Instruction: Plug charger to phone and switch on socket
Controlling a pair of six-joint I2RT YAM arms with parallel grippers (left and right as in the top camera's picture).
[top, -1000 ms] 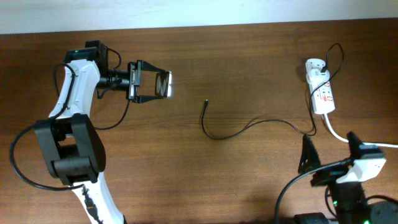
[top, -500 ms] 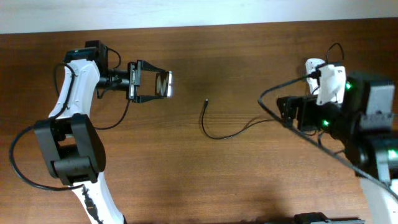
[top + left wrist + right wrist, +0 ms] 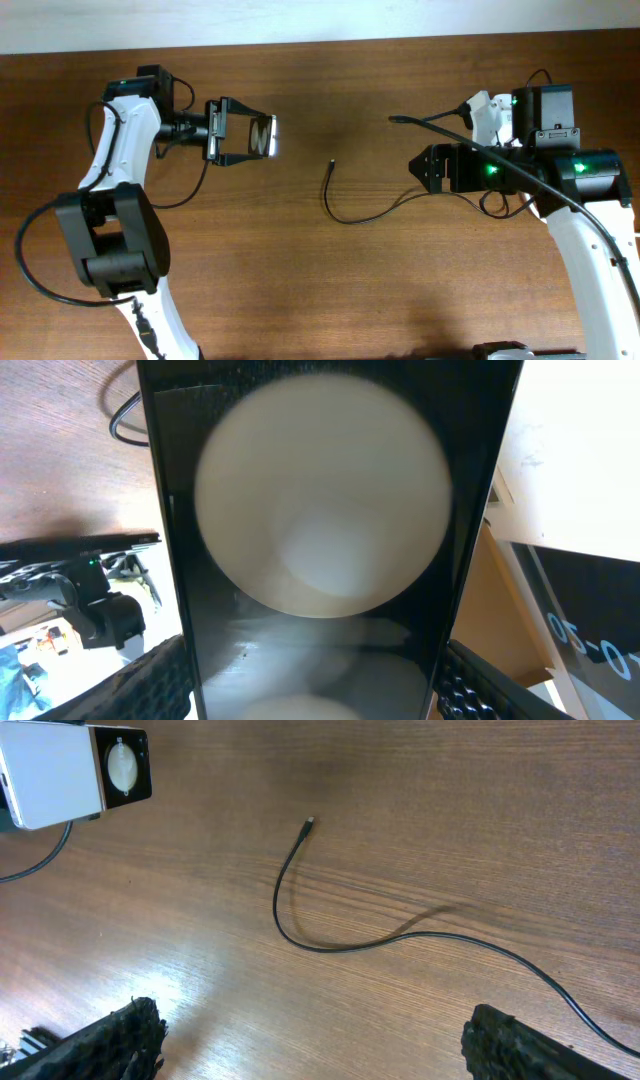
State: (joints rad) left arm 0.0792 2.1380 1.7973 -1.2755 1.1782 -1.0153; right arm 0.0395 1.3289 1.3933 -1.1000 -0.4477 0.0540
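Right claw [image 3: 418,167], wide, now nearer one charger [image 3: 347,221].
Left-wrist view shows the screen of one phone [image 3: 320,540], gripped by left claw [image 3: 258,137].

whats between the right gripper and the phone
Only the charger lies there, its plug tip and a loop of cable; clearest in the overhead view, also the right wrist view.

Only white characters on a dark panel [image 3: 588,622] in the left wrist view read roughly "0-50", cut off.
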